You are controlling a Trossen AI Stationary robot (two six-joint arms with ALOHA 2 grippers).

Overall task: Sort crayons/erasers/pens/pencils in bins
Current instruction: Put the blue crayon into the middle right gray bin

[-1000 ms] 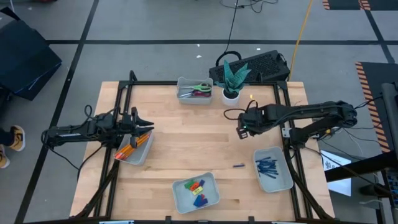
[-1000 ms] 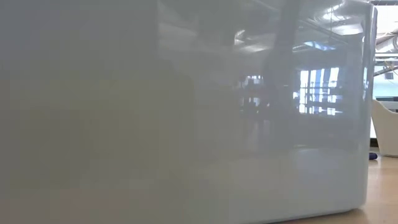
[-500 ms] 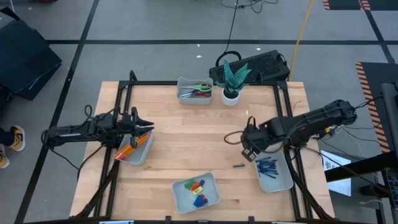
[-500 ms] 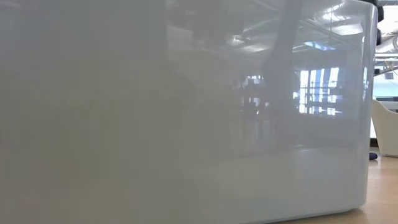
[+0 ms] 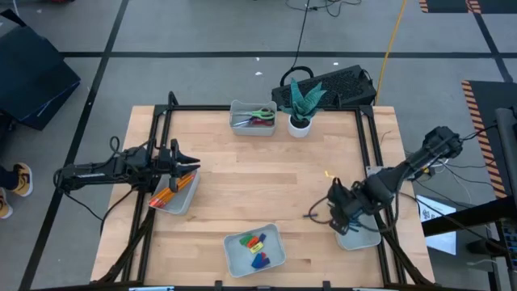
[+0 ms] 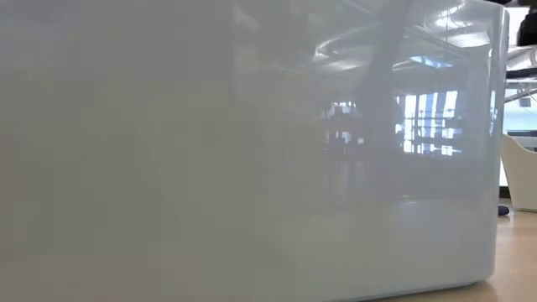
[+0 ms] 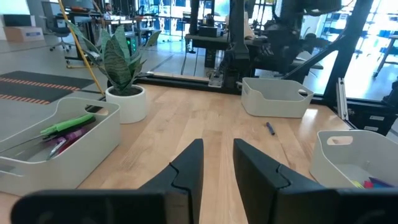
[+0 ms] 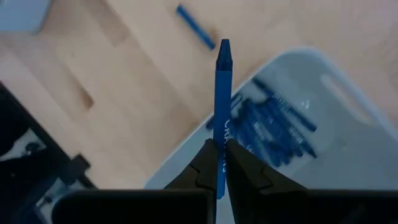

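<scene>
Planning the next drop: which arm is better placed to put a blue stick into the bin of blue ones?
Right. The right gripper is shut on a blue crayon above the blue-stick bin. The left gripper, fingers open and empty, hangs over the pencil bin across the table.

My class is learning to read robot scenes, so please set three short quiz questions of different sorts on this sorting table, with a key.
1. True or false: the right gripper is shut on a blue crayon.
2. Which bin holds the scissors? A) the bin by the plant B) the bin of erasers C) the bin of blue crayons
3. Fill in: one loose blue crayon lies on the ____.

Key: 1 true; 2 A; 3 table.
</scene>
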